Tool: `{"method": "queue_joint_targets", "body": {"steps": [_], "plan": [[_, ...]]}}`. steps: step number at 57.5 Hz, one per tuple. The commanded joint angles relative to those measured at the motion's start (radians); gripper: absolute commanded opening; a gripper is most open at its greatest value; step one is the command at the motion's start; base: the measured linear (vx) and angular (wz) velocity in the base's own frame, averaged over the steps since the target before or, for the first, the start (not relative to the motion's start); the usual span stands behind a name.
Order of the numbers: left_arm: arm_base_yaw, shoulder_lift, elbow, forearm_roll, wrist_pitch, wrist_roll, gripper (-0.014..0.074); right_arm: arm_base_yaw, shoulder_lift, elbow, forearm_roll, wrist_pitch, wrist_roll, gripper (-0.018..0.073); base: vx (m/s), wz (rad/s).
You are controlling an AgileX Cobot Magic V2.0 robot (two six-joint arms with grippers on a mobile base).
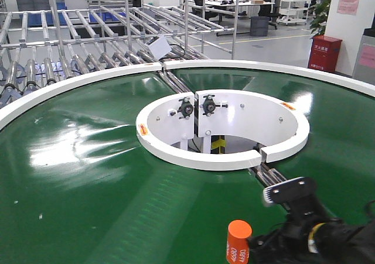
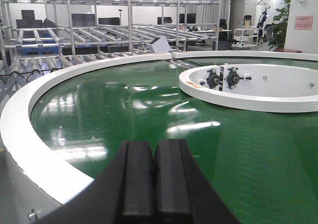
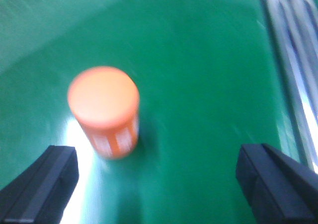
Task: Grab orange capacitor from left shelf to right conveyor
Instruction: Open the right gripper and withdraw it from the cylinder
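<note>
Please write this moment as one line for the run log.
orange can: upright on green belt | right end effector: open, not touching can | left end effector: shut, empty

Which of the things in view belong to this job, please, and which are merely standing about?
Job: orange capacitor upright on the green conveyor belt; open right gripper above it.

Standing about: roller racks, red cabinet, shut left gripper.

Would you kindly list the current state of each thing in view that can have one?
orange capacitor: upright on the green belt, not held.
right conveyor: carries the capacitor near its front edge; whether it is moving cannot be told.
right gripper: open wide, above the belt, capacitor between its fingers but nearer the left one, untouched.
left gripper: shut, empty, over the conveyor's rim.
</note>
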Motion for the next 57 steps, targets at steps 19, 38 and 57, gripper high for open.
{"method": "queue_joint_targets", "body": {"steps": [19, 38, 57], "plan": [[-0.010, -0.012, 0.032, -0.006, -0.082, -0.001, -0.0006, -0.004, -0.458, -0.025, 0.427, 0.467, -0.398, 0.0616, 0.00, 0.00], [-0.010, -0.012, 0.032, -0.006, -0.082, -0.001, -0.0006, -0.004, -0.658, -0.021, 0.388, 0.591, -0.390, 0.0494, 0.00, 0.00], [-0.010, -0.012, 0.032, -0.006, -0.082, -0.001, -0.0006, -0.004, -0.689, -0.021, 0.326, 0.614, -0.358, 0.0367, 0.00, 0.00]]}}
